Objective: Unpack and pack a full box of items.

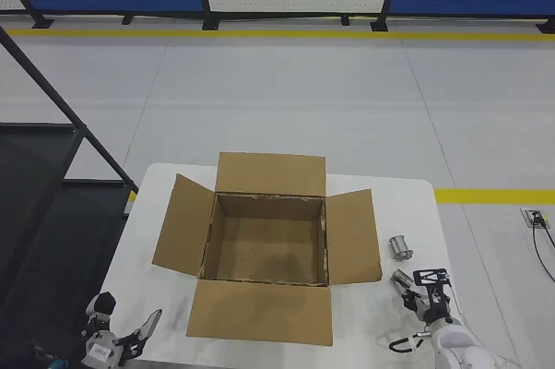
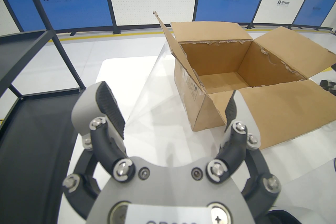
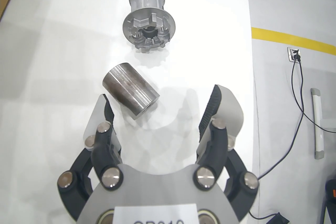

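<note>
the cardboard box (image 1: 268, 249) stands at the middle of the white table (image 1: 388, 198) with all four flaps folded outward, which leaves the mouth unobstructed for loading from above; its floor looks bare. two metal parts lie on the table to the right of the box: a flanged casting (image 3: 148, 25) on the far side and a plain steel cylinder (image 3: 130, 98) just near of it, both on their sides and close together but apart. the right gripper (image 3: 160, 101) hangs over the near right corner of the table with its fingers spread wide. the cylinder lies slantwise at the opening, closer to one pad than the other and untouched, so the spread appears set to straddle its round flank. the left gripper (image 2: 168, 96) is likewise released and holds nothing. it sits at the near left corner, facing the box, well clear of the loading path. judged from this layout, packing has not yet begun.
</note>
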Action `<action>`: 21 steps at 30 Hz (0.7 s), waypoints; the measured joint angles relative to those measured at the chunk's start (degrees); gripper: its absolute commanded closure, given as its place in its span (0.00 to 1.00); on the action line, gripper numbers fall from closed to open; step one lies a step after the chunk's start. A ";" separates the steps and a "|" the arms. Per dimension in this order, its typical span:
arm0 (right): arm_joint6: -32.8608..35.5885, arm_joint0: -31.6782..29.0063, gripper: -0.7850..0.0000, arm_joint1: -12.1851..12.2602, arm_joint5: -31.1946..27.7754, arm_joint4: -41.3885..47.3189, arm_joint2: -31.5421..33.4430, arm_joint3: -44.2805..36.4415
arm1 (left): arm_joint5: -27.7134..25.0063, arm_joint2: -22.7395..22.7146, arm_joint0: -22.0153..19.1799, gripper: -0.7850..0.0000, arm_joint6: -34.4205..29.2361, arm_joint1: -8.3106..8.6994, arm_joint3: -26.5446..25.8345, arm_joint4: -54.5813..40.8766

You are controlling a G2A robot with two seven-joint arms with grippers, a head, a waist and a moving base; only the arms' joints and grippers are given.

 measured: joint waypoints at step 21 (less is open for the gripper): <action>0.20 5.76 0.30 -0.82 7.90 0.92 -2.71 4.53 | 0.00 0.00 0.00 0.00 0.00 0.00 0.00 0.00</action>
